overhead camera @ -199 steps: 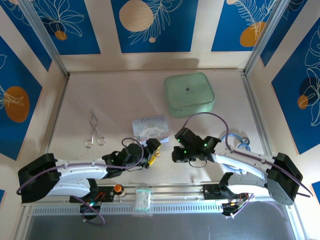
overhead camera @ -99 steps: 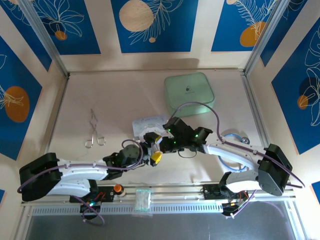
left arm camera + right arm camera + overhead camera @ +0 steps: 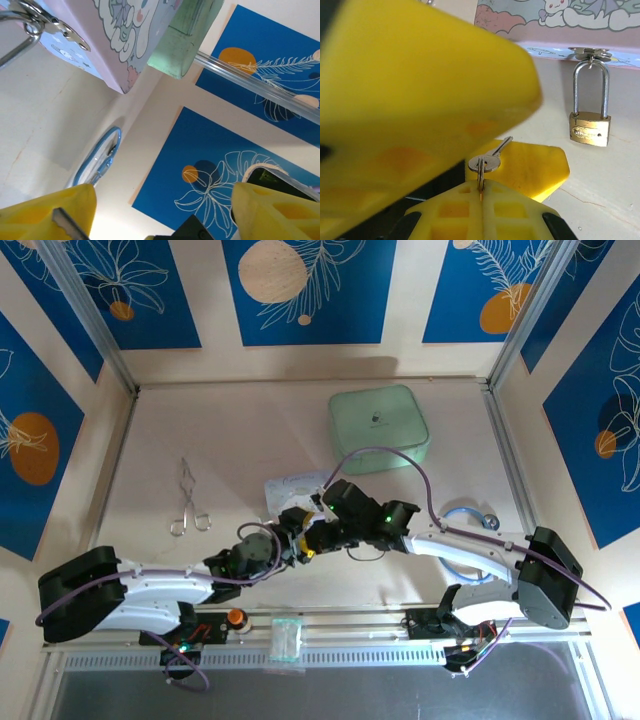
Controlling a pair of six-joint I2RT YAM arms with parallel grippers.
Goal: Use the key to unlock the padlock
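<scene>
In the right wrist view my right gripper [image 3: 481, 184] is shut on the ring of the small silvery key [image 3: 489, 161], which stands up above its fingertips. The key sits between the yellow fingers [image 3: 525, 170] of my left gripper [image 3: 292, 530], which is open. The brass padlock [image 3: 590, 128] hangs by its silver shackle from the hasp of the cartoon tin [image 3: 555, 20], to the right of the key and apart from it. From above, my right gripper [image 3: 318, 537] meets the left one just in front of the tin [image 3: 290, 485]. In the left wrist view my left gripper [image 3: 160, 220] stands wide open.
Silver forceps [image 3: 188, 500] lie at the left. A pale green case [image 3: 379, 428] sits behind the tin. A blue ring [image 3: 468, 520] lies by the right arm. A small clear box [image 3: 286, 637] rests on the front rail.
My right gripper has swung left from the table's middle right to the left gripper and now holds the key between that gripper's fingers. The left gripper has shifted slightly forward.
</scene>
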